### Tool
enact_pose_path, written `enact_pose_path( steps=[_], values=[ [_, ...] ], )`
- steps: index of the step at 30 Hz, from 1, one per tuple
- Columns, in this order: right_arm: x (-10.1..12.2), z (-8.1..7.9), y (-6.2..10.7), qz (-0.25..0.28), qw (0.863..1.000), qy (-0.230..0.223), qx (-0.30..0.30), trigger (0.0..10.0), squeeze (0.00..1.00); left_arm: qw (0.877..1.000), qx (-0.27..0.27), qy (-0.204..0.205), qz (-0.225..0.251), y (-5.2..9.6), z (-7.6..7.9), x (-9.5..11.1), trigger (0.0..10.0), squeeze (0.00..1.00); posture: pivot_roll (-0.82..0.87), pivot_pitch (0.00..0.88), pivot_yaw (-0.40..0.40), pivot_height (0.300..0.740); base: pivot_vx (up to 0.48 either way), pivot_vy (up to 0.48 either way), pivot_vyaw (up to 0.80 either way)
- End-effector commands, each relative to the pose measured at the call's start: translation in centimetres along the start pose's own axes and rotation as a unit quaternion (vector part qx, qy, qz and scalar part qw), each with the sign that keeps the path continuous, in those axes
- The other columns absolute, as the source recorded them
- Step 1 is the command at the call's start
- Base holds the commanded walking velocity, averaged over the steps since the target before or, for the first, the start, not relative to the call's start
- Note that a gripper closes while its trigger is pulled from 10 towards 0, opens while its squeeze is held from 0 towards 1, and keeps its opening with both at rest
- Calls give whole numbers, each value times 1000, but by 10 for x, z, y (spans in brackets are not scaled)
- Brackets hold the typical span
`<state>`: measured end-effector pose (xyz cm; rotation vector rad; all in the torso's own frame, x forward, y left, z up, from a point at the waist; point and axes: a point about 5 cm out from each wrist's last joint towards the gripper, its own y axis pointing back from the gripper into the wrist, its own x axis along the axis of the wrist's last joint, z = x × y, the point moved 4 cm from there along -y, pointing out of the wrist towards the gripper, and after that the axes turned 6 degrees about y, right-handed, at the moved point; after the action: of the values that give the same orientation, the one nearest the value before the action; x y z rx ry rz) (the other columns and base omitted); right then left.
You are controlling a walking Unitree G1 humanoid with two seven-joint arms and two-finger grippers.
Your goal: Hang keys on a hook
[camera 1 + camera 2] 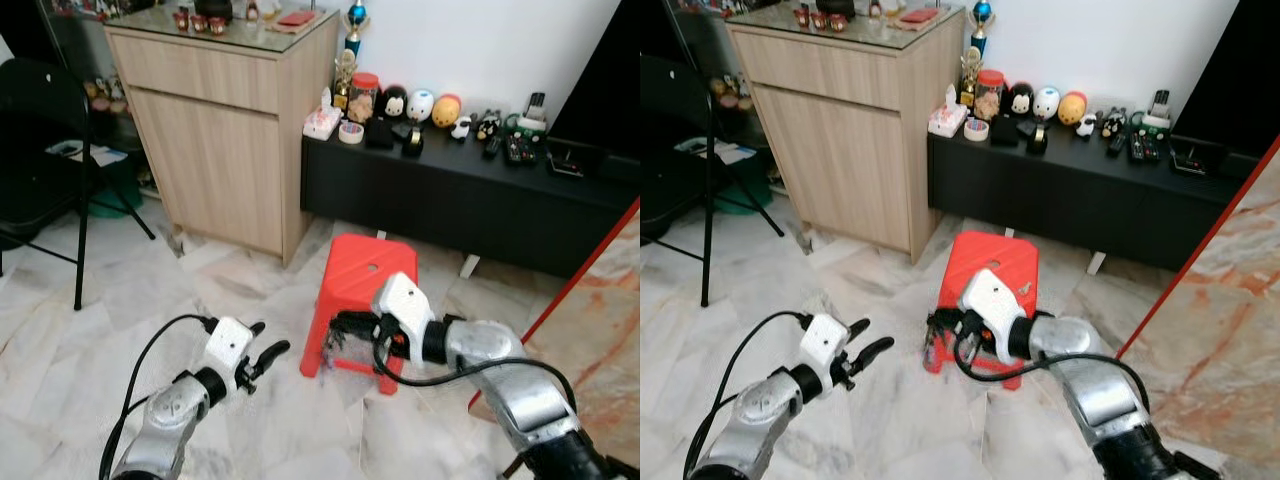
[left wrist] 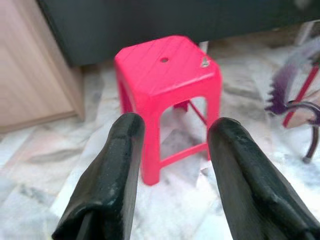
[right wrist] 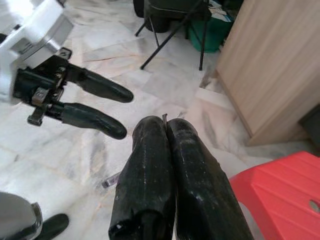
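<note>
My right gripper (image 1: 343, 326) is low in front of the red plastic stool (image 1: 365, 268) and is shut on a bunch of keys (image 1: 331, 350) that dangles below its fingertips. In the right wrist view the two fingers (image 3: 150, 165) press together with a thin metal bit of the key ring (image 3: 164, 118) pinched at their tips. My left gripper (image 1: 266, 353) hovers over the floor to the left of the stool, open with nothing in it. The left wrist view shows its spread fingers (image 2: 115, 170) facing the stool (image 2: 167, 75).
A wooden cabinet (image 1: 215, 140) stands at the back left, with a low black TV bench (image 1: 470, 205) carrying toys beside it. A black folding chair (image 1: 40, 150) is on the far left. A marble panel with a red edge (image 1: 590, 270) leans on the right. Marble floor lies around the stool.
</note>
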<state>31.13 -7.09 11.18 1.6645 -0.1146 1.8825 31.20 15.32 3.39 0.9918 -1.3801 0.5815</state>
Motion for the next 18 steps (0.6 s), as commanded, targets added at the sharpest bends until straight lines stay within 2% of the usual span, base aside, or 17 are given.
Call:
enact_pose_path(
  steps=[1,2,3,4,5,6,11,14,18],
  values=[
    [8,7,1,4,1000,8,-16,10000,0,1000,-4,-11,-3,-1,2,-1,10000,0,62,0,-104,740,0,0,0],
    [9,7,0,6,1000,9,-16,10000,0,1000,-5,-10,0,-2,3,0,10000,0,62,0,-104,740,0,0,0],
    [10,7,0,7,1000,9,-17,10000,0,1000,-7,-10,4,-2,4,1,10000,122,64,0,-106,740,0,0,0],
    [13,6,-2,9,1000,8,-18,10000,0,1000,-7,-6,10,-3,5,3,10000,702,67,0,-107,740,0,0,0],
    [13,6,-2,9,1000,8,-18,10000,0,1000,-7,-6,10,-3,5,3,10000,702,67,0,-107,740,0,0,0],
    [15,6,-4,10,1000,8,-20,10000,0,1000,-7,-1,13,-4,5,4,10000,1000,67,0,-107,740,0,0,0],
    [21,4,-7,15,999,6,-28,10000,0,1000,-12,4,15,-5,8,4,10000,1000,64,0,-108,740,0,0,0],
    [22,9,-8,7,999,0,-50,10000,0,1000,-20,5,19,-6,12,5,10000,1000,66,0,-109,740,0,0,0],
    [37,17,-8,30,996,-18,-77,10000,0,999,-28,11,25,-7,14,7,10000,1000,64,0,-109,740,0,0,0]
  ],
)
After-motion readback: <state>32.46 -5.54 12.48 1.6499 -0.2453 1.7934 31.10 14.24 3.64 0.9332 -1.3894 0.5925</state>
